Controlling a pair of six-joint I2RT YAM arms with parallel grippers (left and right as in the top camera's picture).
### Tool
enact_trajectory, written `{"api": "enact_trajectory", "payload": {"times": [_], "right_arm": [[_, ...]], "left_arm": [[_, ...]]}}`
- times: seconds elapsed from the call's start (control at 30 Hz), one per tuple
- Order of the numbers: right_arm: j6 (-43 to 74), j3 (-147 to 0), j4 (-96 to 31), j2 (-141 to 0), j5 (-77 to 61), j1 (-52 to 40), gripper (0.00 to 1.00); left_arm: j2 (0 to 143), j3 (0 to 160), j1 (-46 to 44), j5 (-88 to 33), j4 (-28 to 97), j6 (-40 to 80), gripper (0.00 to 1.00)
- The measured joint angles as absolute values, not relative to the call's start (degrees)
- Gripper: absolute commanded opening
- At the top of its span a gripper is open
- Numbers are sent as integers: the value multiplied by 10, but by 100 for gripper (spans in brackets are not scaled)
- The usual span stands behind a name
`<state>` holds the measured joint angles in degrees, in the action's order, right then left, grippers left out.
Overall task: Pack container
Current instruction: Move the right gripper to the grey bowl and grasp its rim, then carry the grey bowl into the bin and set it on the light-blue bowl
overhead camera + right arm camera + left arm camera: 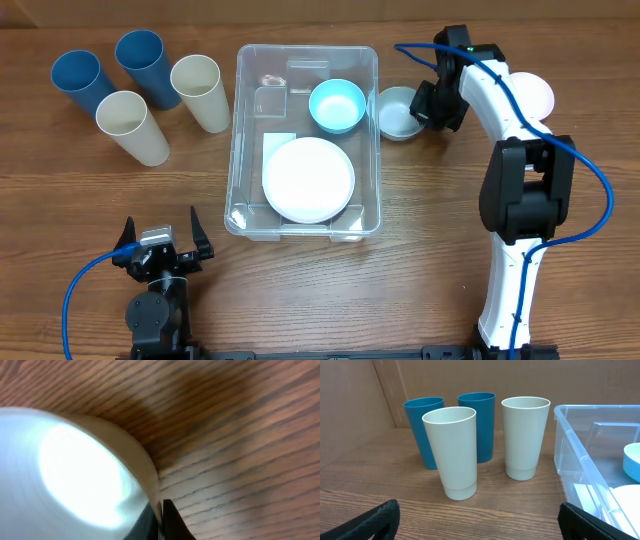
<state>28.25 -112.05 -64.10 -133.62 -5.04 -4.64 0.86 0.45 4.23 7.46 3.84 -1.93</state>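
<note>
Right end effector (426, 108) is clamped shut on the right-hand rim of the small white round bowl (396, 112). The wrist view shows the thin wall pinched between the dark fingers (171, 522). The bowl sits on the wooden table (420, 270), just right of the large clear plastic rectangular container (236, 140), which stands at the middle of the table.

Now the lift. It's a one-sided grip on a thin rim, so I'd expect the bowl to tip. The safe move is to rise straight and slowly until the base clears the container's right wall, then carry it left and lower it.

Where does it go? A round white plate (308, 180) fills the near half of the container, and a light blue round bowl (337, 106) holds the far right corner. Best bets look like nesting it in the blue bowl or using the bare floor at far left.

Well away on the far left stand two blue plastic cups (145, 65) and two cream plastic cups (132, 127), all upright. Left end effector (160, 235) sits near left, jaws wide and empty. A pale round thing (537, 95) peeks from behind the right arm, but I can't tell what it is.
</note>
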Motion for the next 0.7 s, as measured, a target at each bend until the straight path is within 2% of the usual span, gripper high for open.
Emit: {"api": "enact_trajectory", "payload": {"times": [0.13, 0.4, 0.53, 0.7], "right_arm": [[280, -1145, -692, -1336, -51, -43, 4], [269, -1321, -811, -1271, -6, -28, 4], [232, -1328, -820, -1244, -2, -68, 4], [229, -1328, -798, -1244, 27, -197, 4]], "left_arm": [[9, 4, 42, 75, 38, -19, 100], [9, 4, 42, 75, 38, -19, 100], [8, 4, 42, 75, 38, -19, 100], [8, 4, 42, 75, 38, -19, 100]]}}
